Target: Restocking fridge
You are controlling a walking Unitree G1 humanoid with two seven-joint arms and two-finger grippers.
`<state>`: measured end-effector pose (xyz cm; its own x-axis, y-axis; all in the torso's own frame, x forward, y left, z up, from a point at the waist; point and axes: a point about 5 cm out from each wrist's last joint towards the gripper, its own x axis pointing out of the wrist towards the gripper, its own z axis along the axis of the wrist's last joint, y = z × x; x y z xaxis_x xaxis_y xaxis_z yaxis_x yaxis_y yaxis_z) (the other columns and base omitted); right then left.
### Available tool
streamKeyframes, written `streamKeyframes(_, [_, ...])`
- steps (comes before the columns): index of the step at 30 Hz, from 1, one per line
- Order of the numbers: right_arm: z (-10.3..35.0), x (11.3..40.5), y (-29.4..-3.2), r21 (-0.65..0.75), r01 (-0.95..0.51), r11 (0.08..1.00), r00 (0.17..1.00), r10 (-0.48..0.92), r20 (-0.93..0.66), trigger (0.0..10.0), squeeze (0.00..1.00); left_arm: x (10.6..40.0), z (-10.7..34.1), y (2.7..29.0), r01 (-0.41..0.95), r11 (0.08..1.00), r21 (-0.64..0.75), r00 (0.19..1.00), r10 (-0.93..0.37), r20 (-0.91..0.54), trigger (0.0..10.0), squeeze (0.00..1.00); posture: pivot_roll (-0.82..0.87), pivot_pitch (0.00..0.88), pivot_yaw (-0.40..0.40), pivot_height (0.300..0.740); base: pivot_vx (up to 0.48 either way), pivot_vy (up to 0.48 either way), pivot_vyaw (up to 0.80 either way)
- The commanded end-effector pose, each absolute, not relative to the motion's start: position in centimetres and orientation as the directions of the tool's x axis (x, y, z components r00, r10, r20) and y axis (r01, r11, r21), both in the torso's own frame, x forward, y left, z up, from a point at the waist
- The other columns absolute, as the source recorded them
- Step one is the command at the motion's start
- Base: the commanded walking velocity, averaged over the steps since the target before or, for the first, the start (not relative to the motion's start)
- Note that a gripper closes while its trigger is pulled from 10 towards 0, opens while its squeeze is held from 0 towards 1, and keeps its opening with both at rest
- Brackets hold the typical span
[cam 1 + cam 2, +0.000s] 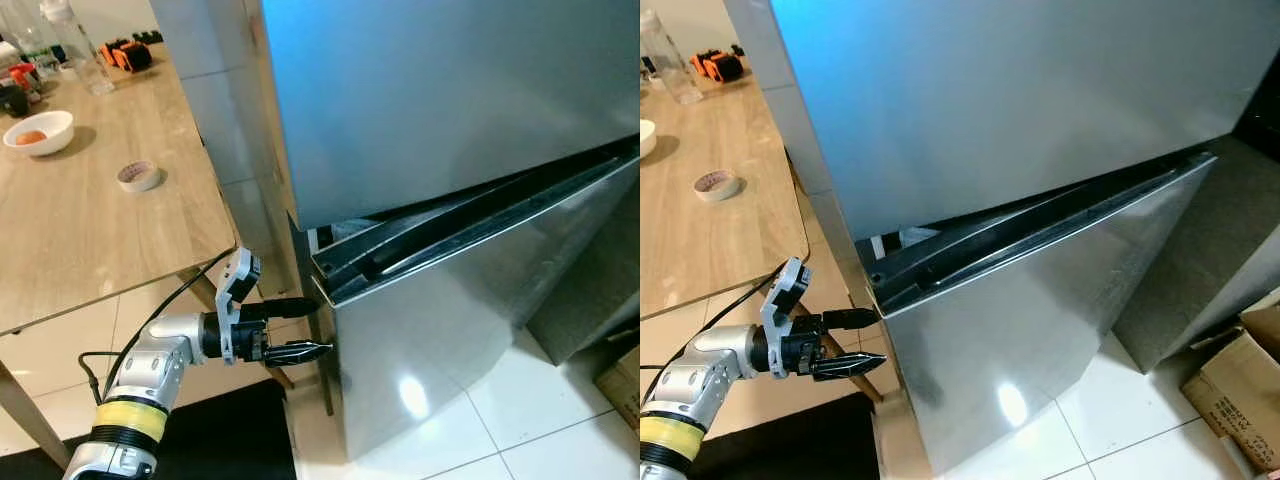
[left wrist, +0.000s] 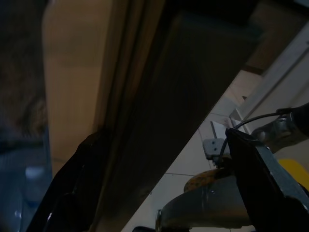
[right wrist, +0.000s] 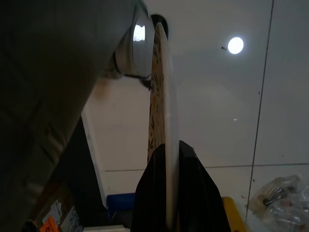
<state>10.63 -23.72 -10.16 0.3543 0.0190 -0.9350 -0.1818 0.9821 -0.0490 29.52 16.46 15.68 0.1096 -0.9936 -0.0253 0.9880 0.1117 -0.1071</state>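
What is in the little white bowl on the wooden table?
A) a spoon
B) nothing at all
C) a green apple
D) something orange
D: the white bowl near the far left of the wooden table holds a small rounded orange thing; what it is exactly is too small to tell.

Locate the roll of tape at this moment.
In the left eye view, the roll of tape lies flat on the wooden table to the robot's left, near the table's fridge-side edge, with the white bowl beyond it.
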Motion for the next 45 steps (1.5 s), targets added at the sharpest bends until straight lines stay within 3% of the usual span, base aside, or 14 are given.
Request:
streamKeyframes(1, [-10.4,9.9,-23.5,-0.037,-0.164,0.986,0.338,0.021,-0.941,10.0,0.0,28.8,15.7,15.6,0.991,0.042,-0.126,0.043,-0.999,0.005,10.0,0.0,-0.09,0.129,0.065,0.74,0.0,0.0,0.0])
streamKeyframes(8, [-10.4,9.9,-23.5,-0.039,-0.163,0.986,0.336,0.018,-0.942,10.0,0.0,26.8,15.3,15.7,0.981,-0.049,-0.187,-0.048,-0.999,0.011,10.0,0.0,-0.09,0.126,0.062,0.74,0.0,0.0,0.0])
streamKeyframes(13, [-10.5,9.8,-23.4,-0.037,-0.163,0.986,0.332,0.02,-0.943,10.0,0.0,24.5,11.0,19.8,0.926,0.082,-0.368,0.052,-0.995,-0.089,10.0,0.0,-0.08,0.124,0.063,0.74,0.0,0.0,0.0])
streamKeyframes(15, [-10.5,9.8,-23.4,-0.037,-0.163,0.986,0.332,0.02,-0.943,10.0,0.0,24.5,11.0,19.8,0.926,0.082,-0.368,0.052,-0.995,-0.089,10.0,0.0,-0.08,0.124,0.063,0.74,0.0,0.0,0.0])
streamKeyframes(16, [-10.5,9.8,-23.4,-0.037,-0.162,0.986,0.33,0.019,-0.944,10.0,0.0,22.6,8.0,21.3,0.873,0.163,-0.46,0.09,-0.98,-0.175,10.0,0.0,-0.08,0.124,0.063,0.74,0.0,0.0,0.0])
streamKeyframes(18, [-10.5,9.8,-23.4,-0.037,-0.162,0.986,0.33,0.019,-0.944,10.0,0.0,21.8,6.9,21.8,0.849,0.201,-0.489,0.111,-0.972,-0.207,10.0,0.0,-0.08,0.124,0.063,0.74,0.0,0.0,0.0])
streamKeyframes(20, [-10.5,9.8,-23.4,-0.038,-0.162,0.986,0.33,0.018,-0.944,10.0,0.0,21.0,4.5,23.1,0.772,0.352,-0.529,0.238,-0.932,-0.273,10.0,0.0,-0.07,0.12,0.056,0.74,0.0,0.0,0.0])
streamKeyframes(22, [-10.5,9.8,-23.4,-0.039,-0.162,0.986,0.33,0.017,-0.944,10.0,0.0,20.9,4.1,23.3,0.754,0.384,-0.534,0.267,-0.921,-0.285,10.0,0.0,-0.07,0.12,0.056,0.74,0.0,0.0,0.0])
streamKeyframes(23, [-10.5,9.9,-23.4,-0.039,-0.166,0.985,0.329,0.018,-0.944,10.0,0.0,21.3,2.3,24.2,0.65,0.562,-0.511,0.436,-0.827,-0.355,10.0,0.0,-0.06,0.112,0.052,0.74,0.0,0.0,0.0])
streamKeyframes(26, [-10.5,10.0,-23.2,-0.04,-0.169,0.985,0.33,0.019,-0.944,10.0,0.0,21.5,0.4,24.6,0.511,0.707,-0.489,0.584,-0.703,-0.406,10.0,0.0,-0.06,0.108,0.051,0.74,0.0,0.0,0.0])
streamKeyframes(27, [-10.5,10.2,-23.2,-0.04,-0.17,0.985,0.332,0.019,-0.943,10.0,0.0,21.4,-0.2,24.5,0.463,0.736,-0.495,0.625,-0.666,-0.407,0.0,0.0,-0.07,0.102,0.05,0.74,0.0,0.0,0.0])
streamKeyframes(33, [-10.4,10.5,-23.2,-0.043,-0.169,0.985,0.339,0.018,-0.941,10.0,0.0,21.0,-2.2,24.0,0.236,0.796,-0.557,0.769,-0.503,-0.393,0.0,0.0,-0.07,0.092,0.047,0.74,0.0,0.0,0.0])
streamKeyframes(39, [-10.3,10.7,-23.3,-0.055,-0.167,0.984,0.34,0.005,-0.941,10.0,0.0,21.4,-3.7,22.4,0.01,0.75,-0.662,0.866,-0.338,-0.369,0.0,0.0,-0.08,0.075,0.039,0.74,0.0,0.0,0.0])
streamKeyframes(45, [-10.2,11.0,-23.5,-0.064,-0.159,0.985,0.339,-0.006,-0.941,10.0,0.0,20.5,-5.3,21.0,-0.126,0.738,-0.663,0.849,-0.265,-0.457,0.0,0.0,-0.09,0.046,0.036,0.74,0.0,0.0,0.0])
